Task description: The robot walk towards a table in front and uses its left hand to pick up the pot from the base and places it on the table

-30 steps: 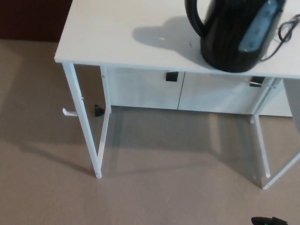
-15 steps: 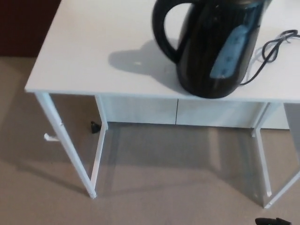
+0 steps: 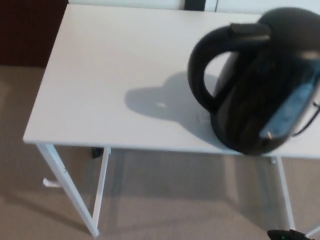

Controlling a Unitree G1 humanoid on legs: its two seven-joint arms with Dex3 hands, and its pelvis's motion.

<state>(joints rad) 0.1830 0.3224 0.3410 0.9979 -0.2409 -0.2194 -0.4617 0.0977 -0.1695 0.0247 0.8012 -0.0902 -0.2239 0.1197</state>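
A dark wall [image 3: 25, 30] fills the far left corner, and beige carpet floor [image 3: 175, 200] runs below it along the near side. The white counter [image 3: 110, 75] takes up most of the view, and its left half is bare. Its near left leg [image 3: 65, 192] slants down to the floor, with a second thin white leg [image 3: 102, 185] just to the right. A small white piece [image 3: 50, 182] lies on the floor beside the left leg. A small dark thing [image 3: 97, 152] shows under the counter's near edge, too small to tell what it is.

A soft shadow [image 3: 160, 102] lies on the counter near the middle, touching the foot of the pot. The pot [image 3: 260, 100] is black and stands upright on the right part of the counter, close to the near edge. Its looped handle [image 3: 200, 75] points left. A bluish strip [image 3: 292, 110] runs down its right side, and the pot's right edge is cut off by the picture. Its bottom blurs into the counter, so whether a base sits under it cannot be told.

At the near right corner a small black shape [image 3: 286, 234] with a green spot shows above the floor; what it is cannot be told. No robot hand shows in the view, so whether its fingers are apart or together cannot be told.
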